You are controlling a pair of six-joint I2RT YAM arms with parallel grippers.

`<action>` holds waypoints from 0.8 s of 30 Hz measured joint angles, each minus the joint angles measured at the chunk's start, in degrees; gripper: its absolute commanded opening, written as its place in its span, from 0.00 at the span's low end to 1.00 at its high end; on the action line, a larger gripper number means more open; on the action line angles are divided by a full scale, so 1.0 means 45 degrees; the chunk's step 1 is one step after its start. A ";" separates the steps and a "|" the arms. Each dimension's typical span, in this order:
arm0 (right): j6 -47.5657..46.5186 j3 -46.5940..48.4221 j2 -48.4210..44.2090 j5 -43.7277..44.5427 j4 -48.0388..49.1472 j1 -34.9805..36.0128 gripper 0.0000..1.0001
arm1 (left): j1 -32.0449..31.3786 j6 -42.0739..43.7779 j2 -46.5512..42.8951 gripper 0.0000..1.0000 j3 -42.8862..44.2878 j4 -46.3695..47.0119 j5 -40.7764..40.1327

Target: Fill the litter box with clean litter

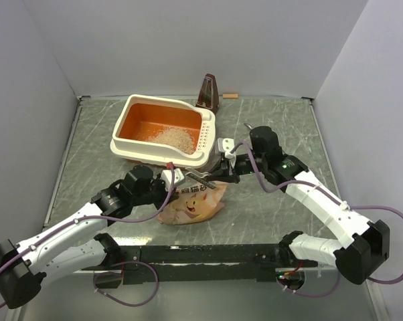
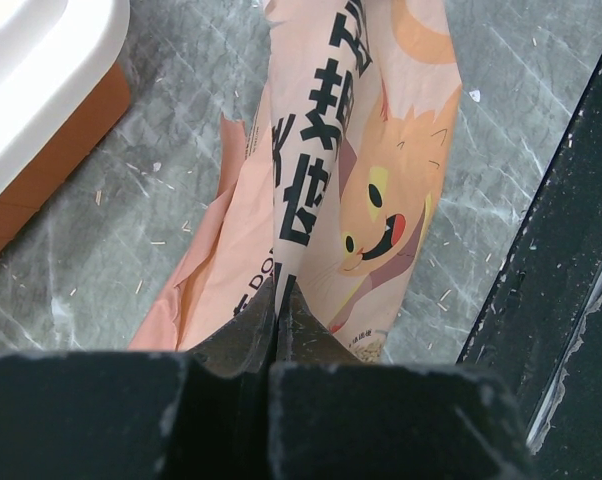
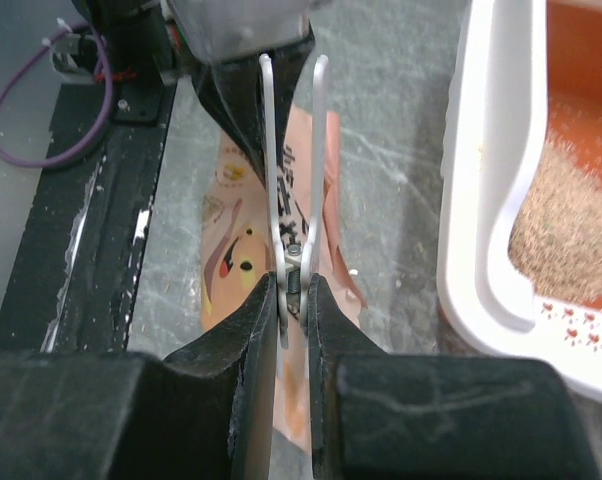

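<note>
The left tool was pinched fully shut on a fold of the tan litter bag, which lay on the counter between the two arms. The right tool was clamped narrowly on a thin metal implement with two prongs and a pivot screw, possibly scissors, though the view was too tight to be sure.

The litter box sat just beyond the bag, on the far side from both tools, its long axis running left to right. Its slotted end was nearest the right tool, which looked the closer of the two. A low heap of clean litter lay inside, toward the near right. I counted one box, one bag, one heap and one implement.
</note>
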 measured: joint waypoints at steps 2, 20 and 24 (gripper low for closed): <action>0.0141 0.0000 -0.0141 -0.0180 0.0257 0.0000 0.00 | 0.0000 -0.0005 -0.0019 0.01 0.0000 -0.0015 0.0005; 0.0389 -0.0005 0.0471 -0.0806 0.1088 0.0000 0.00 | 0.0000 -0.0049 -0.0330 0.02 -0.0146 -0.0029 0.0092; -0.0068 0.0000 0.0539 -0.0627 0.0442 0.0000 0.00 | 0.0000 -0.0053 -0.0330 0.02 -0.0146 -0.0029 0.0092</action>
